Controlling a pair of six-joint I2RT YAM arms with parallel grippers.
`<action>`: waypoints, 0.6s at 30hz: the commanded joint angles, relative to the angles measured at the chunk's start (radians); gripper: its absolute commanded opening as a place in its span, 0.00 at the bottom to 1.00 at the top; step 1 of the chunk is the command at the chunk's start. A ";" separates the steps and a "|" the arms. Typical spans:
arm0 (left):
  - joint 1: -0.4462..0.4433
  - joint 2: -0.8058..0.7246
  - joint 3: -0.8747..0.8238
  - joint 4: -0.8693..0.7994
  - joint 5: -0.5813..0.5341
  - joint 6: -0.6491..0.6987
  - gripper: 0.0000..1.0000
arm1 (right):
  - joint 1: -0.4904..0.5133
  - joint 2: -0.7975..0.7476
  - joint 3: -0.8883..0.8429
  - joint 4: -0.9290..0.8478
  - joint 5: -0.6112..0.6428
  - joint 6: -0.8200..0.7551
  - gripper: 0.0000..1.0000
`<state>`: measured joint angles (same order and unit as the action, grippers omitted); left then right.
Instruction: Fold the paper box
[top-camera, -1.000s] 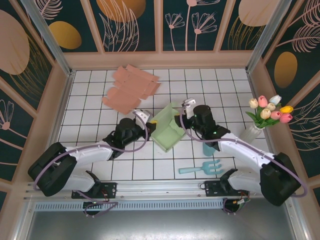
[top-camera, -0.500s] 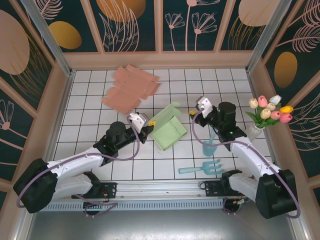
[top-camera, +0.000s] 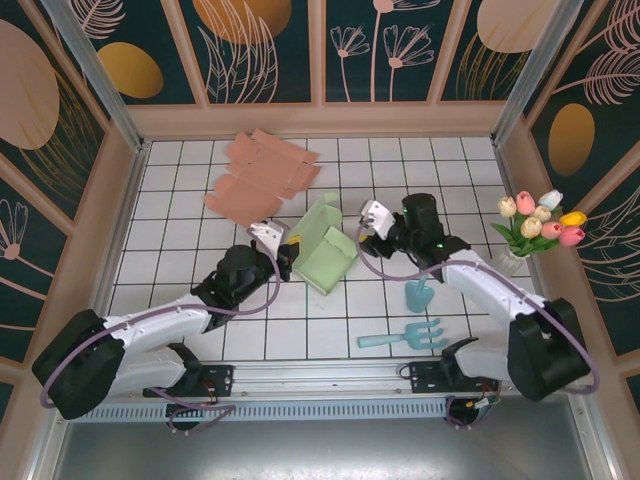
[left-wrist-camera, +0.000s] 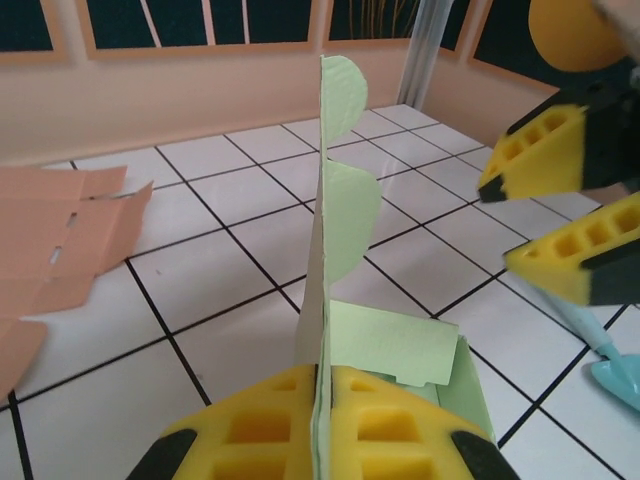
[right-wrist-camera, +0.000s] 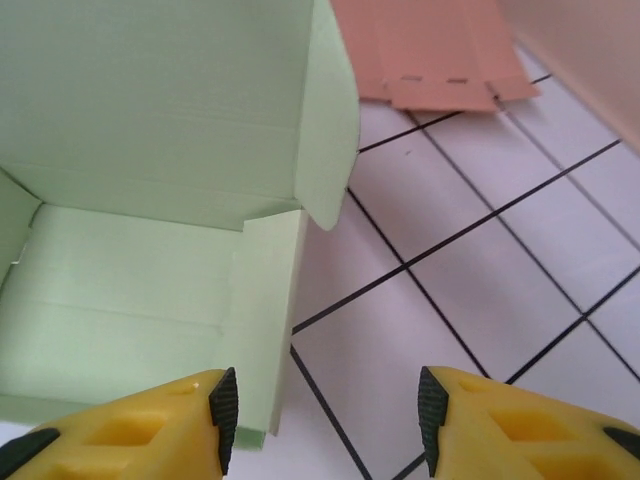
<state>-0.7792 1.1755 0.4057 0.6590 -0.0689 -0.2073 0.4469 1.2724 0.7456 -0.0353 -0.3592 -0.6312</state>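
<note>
the left gripper (top-camera: 287, 247) is pressed together on the green paper box (top-camera: 326, 256), its yellow fingers (left-wrist-camera: 385, 430) pinching one thin upright wall of it from both sides. in the left wrist view that wall stands edge-on and vertical, with two rounded tabs along its far edge, and a small flap with a clipped corner leans inward just to its right.

the right gripper (right-wrist-camera: 325, 420) is spread, with bare white tile showing between its yellow fingertips (right-wrist-camera: 500, 420) and nothing held. it hovers just beside the box's right-hand corner; whether the one fingertip touches the near wall i cannot tell. from above it points left toward the box, close to its far right side.

the box sits near the middle of the counter (top-camera: 180, 200), turned diagonally to the black grid lines. it is a pale green open tray, partly formed: flat floor, low side walls raised, a broad lid panel standing up at the back, and a short end flap folded in at the corner with a rounded tab hanging past it.

pink cardboard sheets (top-camera: 262, 178) lie flat beyond the box toward the far left. a teal trowel (top-camera: 418, 296) and a teal hand rake (top-camera: 403, 337) lie near the right arm, and a vase of tulips (top-camera: 538, 225) stands at the right edge.
</note>
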 joint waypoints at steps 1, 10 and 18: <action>0.001 -0.006 -0.039 0.103 -0.010 -0.112 0.00 | 0.025 0.087 0.081 -0.108 0.090 -0.025 0.53; 0.001 -0.021 -0.085 0.134 -0.013 -0.133 0.00 | 0.086 0.307 0.236 -0.201 0.126 -0.050 0.50; 0.001 0.001 -0.102 0.169 -0.024 -0.149 0.00 | 0.146 0.445 0.294 -0.208 0.145 -0.042 0.48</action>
<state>-0.7792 1.1694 0.3191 0.7574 -0.0845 -0.3283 0.5777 1.6802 1.0161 -0.2066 -0.2340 -0.6605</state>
